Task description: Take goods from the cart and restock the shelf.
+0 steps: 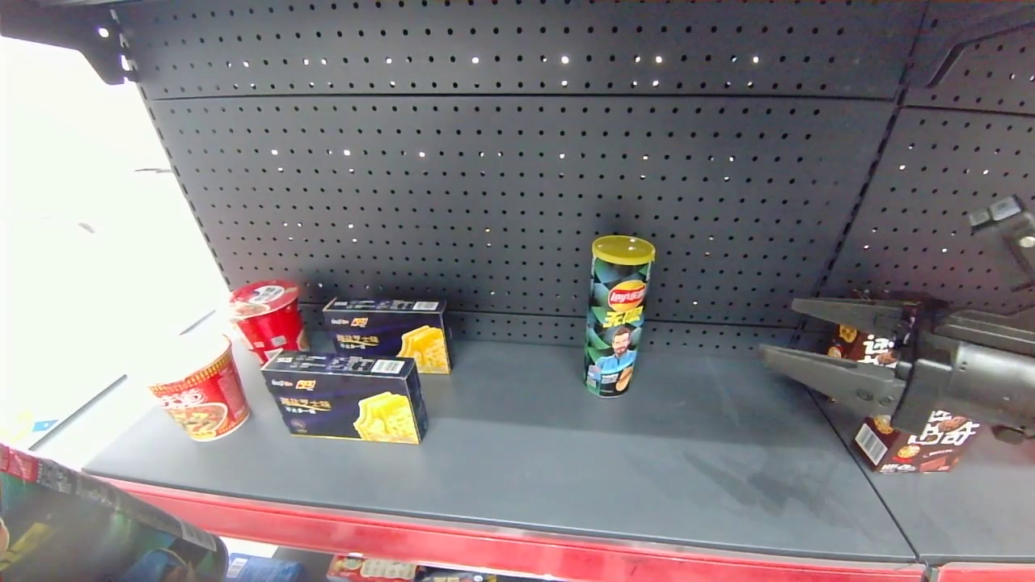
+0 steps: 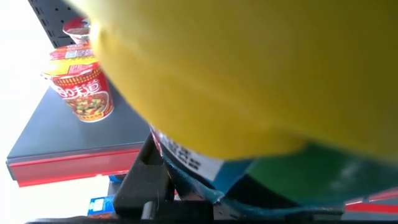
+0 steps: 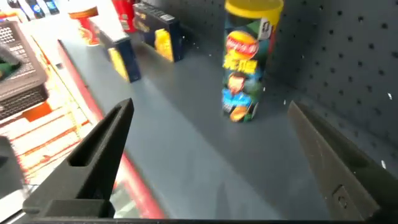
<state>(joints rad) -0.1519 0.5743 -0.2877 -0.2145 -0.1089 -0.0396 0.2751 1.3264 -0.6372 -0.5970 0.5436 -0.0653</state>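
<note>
The grey shelf (image 1: 517, 453) carried an upright chip can (image 1: 619, 315). Right of that can, the right gripper (image 1: 780, 329) hovered with its jaws apart. Far left of the can and lower, the left gripper (image 2: 149, 183) clamped a second chip can (image 1: 81, 525). Two dark blue boxes (image 1: 348, 396) and two cup noodles (image 1: 202, 396) stood left of the upright can.

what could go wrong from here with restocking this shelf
1. The right gripper hangs open close by the brown snack box. A sideways swing could shove that box or tip the tall chip can standing upright alone on the shelf.
2. A second chip can sits so close to the left wrist camera that it hides much of the shelf from it. Placing it half-blind might knock the front cup noodle near the left front corner.
</note>
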